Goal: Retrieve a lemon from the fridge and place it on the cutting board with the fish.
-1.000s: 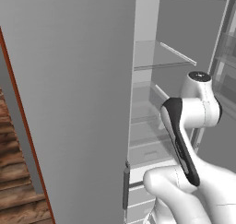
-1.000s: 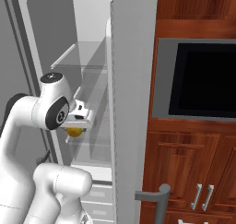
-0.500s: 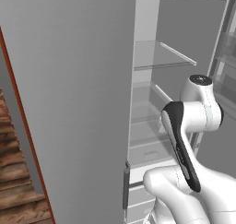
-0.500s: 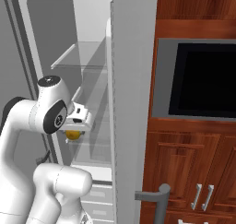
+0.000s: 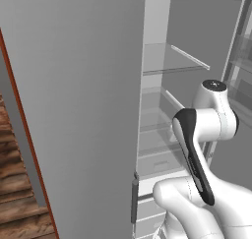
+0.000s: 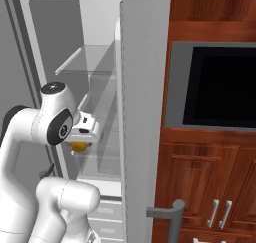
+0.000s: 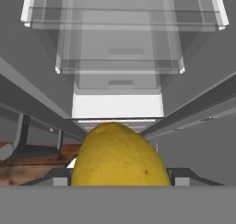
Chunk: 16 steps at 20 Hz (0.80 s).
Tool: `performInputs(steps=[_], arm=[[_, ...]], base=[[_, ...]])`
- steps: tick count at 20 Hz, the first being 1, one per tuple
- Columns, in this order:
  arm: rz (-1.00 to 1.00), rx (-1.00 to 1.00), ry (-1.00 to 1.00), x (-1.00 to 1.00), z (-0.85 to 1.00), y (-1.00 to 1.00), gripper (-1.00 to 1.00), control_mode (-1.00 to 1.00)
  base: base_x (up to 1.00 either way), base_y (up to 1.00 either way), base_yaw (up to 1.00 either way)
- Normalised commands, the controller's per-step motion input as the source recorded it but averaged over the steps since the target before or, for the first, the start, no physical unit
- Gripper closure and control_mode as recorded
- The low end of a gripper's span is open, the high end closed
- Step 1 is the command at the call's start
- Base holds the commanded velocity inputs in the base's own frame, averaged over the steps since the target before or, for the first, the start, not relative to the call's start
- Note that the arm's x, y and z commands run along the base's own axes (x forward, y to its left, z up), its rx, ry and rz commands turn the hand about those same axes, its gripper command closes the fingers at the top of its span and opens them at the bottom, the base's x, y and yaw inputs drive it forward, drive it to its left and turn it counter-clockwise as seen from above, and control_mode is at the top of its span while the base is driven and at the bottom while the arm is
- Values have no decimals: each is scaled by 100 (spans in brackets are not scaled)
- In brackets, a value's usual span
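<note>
Clamped between my two fingers, the lemon (image 7: 119,155) sits right in the middle of my hand (image 7: 120,179), its yellow body rising large at the bottom of the hand view and the grey fingertips showing on either side of it. From the right base view my hand (image 6: 80,146) hangs just under my wrist, with the lemon (image 6: 78,146) showing as a small yellow patch beneath it, in the air in front of the open fridge (image 6: 142,87) rather than resting on any shelf. Looking along my hand, I see the white interior with its clear glass shelves (image 7: 122,18) and drawer-like clear bins (image 7: 119,64) stacked one behind another; I can make out nothing lying in them. In the left base view the grey door (image 5: 74,100) stands wide beside my arm, and the glass shelves (image 5: 167,68) inside look bare. To the right of the fridge, a black microwave (image 6: 220,87) is set into reddish-brown wooden cabinets (image 6: 200,182).
</note>
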Motion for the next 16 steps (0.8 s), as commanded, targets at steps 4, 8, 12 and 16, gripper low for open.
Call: performInputs(steps=[4,8,12,16], arm=[[0,0,0,0,0,0,100,100],[0,0,0,0,0,0,100,100],[0,0,0,0,0,0,100,100],[0,0,0,0,0,0,100,100]], base=[[-16,6,0],[-31,32,0],[-34,44,0],[-39,41,0]])
